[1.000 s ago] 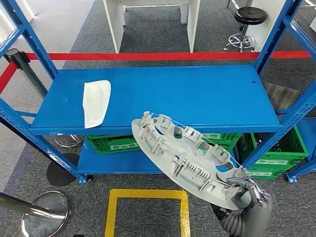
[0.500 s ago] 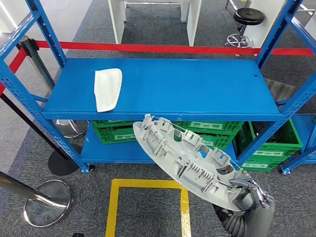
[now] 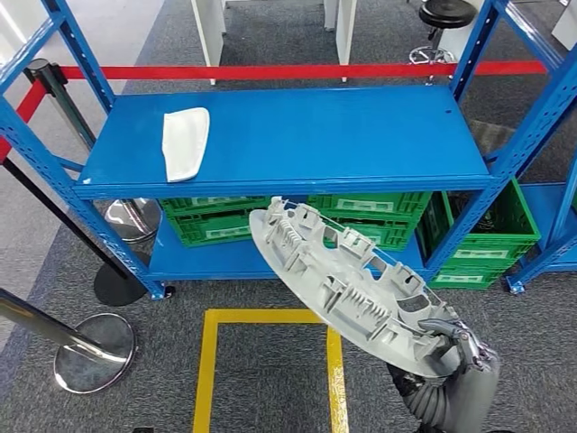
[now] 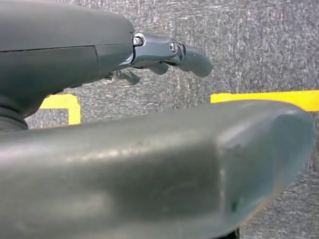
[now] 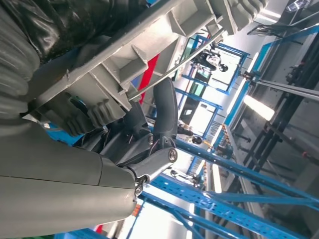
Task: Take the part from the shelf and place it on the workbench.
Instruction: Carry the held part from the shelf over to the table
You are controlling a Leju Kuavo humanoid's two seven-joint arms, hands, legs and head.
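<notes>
Grey part (image 3: pixel 340 280) is gripped at one end by right robot hand (image 3: pixel 457 347); keep it level as you turn toward the desk. Left robot hand (image 4: pixel 165 52) hangs empty, fingers apart.

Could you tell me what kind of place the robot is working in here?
Probably a factory or workshop test area: a blue steel shelf rack with green crates below, a red barrier belt on stanchions, and yellow floor tape marking a standing spot.

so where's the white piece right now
In the head view the white piece lies flat on the left end of the blue shelf, apart from the grey part held by the right hand.
</notes>
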